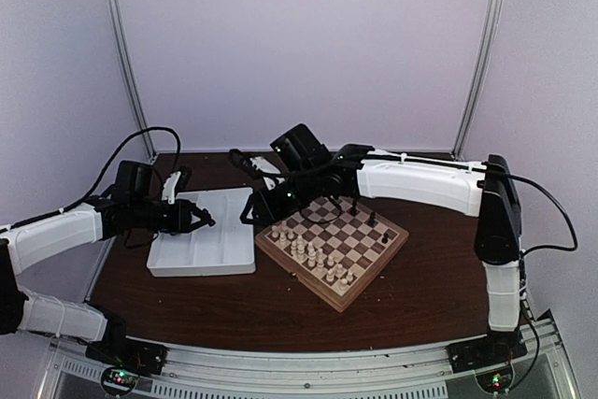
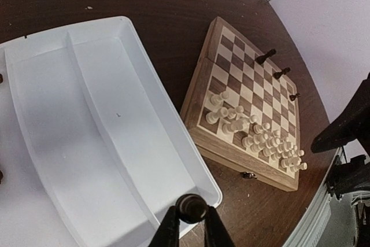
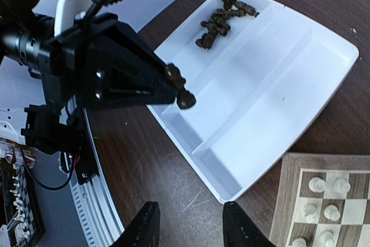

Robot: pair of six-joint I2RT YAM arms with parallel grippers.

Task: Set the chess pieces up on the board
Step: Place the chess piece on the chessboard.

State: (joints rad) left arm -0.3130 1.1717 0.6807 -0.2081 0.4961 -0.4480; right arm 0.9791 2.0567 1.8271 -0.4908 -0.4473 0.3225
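My left gripper (image 2: pixel 191 227) is shut on one dark chess piece (image 2: pixel 192 207), held above the white tray (image 2: pixel 144 67). The right wrist view shows that same piece (image 3: pixel 181 91) sticking out of the left gripper's fingertips. More dark chess pieces (image 3: pixel 222 17) lie heaped in the tray's far compartment. The board (image 1: pixel 369 271) stands right of the tray, with three dark pieces (image 2: pixel 265 56) along its far side and cream pieces crowded on its near side. My right gripper (image 3: pixel 192 227) hangs open and empty over bare table between tray and board.
The white tray (image 1: pixel 201 266) has three long compartments, and the two nearer ones hold nothing. The right arm (image 1: pixel 411 179) reaches across behind the board. Cream pieces (image 1: pixel 318 254) fill the board's near rows. A metal rail (image 1: pixel 308 362) runs along the table's front edge.
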